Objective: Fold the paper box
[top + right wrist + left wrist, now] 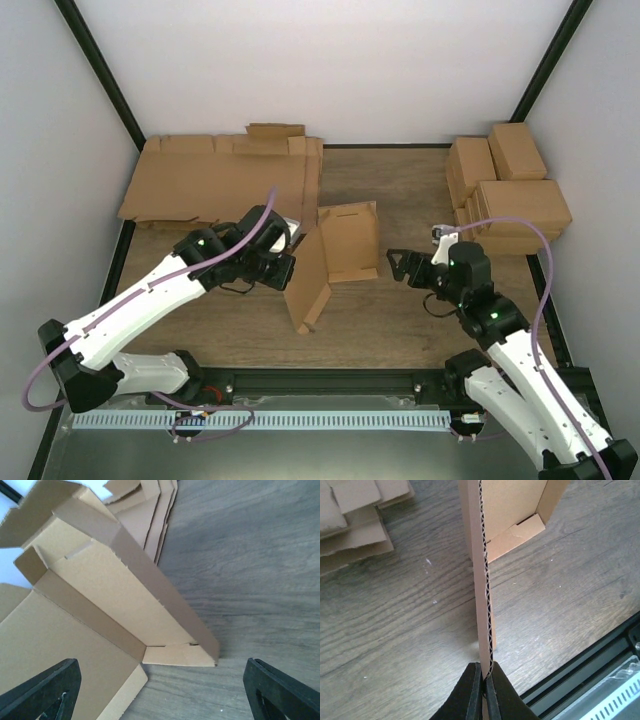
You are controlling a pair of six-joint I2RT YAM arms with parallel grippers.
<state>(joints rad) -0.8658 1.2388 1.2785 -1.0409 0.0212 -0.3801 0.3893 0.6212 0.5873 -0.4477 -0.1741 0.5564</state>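
The left fingers (476, 682) are clamped tight on the thin corrugated edge of the paper box (335, 255), pinching one long panel that stands upright on its edge. At the far left rear of the wood-grain counter (400, 320) lies a pile of flat cardboard sheets (220, 180), plain brown, their flaps overlapping. The paper box sits mid-counter between the two arms, partly folded. Its held panel angles toward the near edge, while its other part lies behind, with a low side wall and a small corner flap turned up. To its right, the right fingers (285, 690) are spread wide and hold nothing, pointing at the box's right edge but apart from it. In the far right rear corner, closed boxes (510, 190) of the same plain brown are stacked together.
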